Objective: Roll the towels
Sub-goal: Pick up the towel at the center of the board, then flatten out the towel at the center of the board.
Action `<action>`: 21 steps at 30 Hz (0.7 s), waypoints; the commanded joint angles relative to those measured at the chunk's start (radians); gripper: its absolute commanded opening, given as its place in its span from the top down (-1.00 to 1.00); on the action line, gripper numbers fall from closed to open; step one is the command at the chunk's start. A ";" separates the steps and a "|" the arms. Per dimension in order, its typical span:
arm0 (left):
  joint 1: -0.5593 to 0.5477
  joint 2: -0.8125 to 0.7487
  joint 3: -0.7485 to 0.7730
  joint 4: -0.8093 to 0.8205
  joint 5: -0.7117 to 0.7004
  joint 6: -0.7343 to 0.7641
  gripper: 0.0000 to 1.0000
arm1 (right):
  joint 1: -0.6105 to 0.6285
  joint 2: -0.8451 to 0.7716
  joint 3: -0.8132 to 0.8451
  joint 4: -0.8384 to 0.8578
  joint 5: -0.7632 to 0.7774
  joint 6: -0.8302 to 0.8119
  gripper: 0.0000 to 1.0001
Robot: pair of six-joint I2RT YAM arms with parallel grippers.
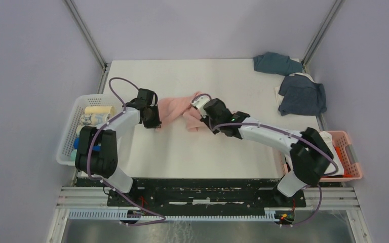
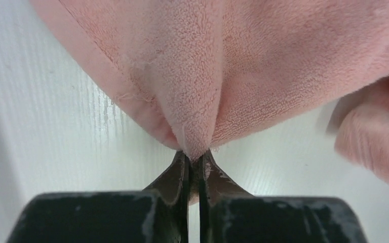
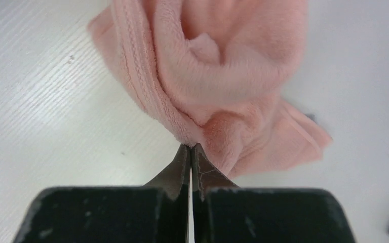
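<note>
A flat white table [image 1: 233,86] sits between plain pale purple walls [image 1: 202,25]. Two thin grey metal poles [image 1: 86,33] rise from its far corners. Soft light falls evenly on it.

A pink towel [image 1: 174,109] lies bunched centrally on the table [image 1: 233,147], a teal towel [image 1: 276,63] and slate-blue towel [image 1: 302,94] crumpled far right.

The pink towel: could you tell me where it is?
In the top view the towel lies crumpled mid-table, the left gripper shut on its left end, the right gripper, shut, at its right end.
</note>
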 commanded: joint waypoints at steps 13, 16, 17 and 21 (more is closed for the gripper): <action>0.027 -0.215 0.309 -0.169 -0.089 0.095 0.93 | -0.486 -0.195 0.303 -0.406 0.026 0.081 0.67; 0.029 -0.115 0.320 -0.119 -0.067 0.102 0.77 | -0.516 -0.072 0.384 -0.437 0.118 0.143 0.36; 0.029 -0.077 0.334 -0.108 -0.066 0.107 0.68 | -0.520 -0.036 0.403 -0.447 0.148 0.157 0.24; 0.039 0.096 0.435 -0.097 -0.075 0.126 0.32 | -0.519 0.009 0.434 -0.493 0.084 0.165 0.02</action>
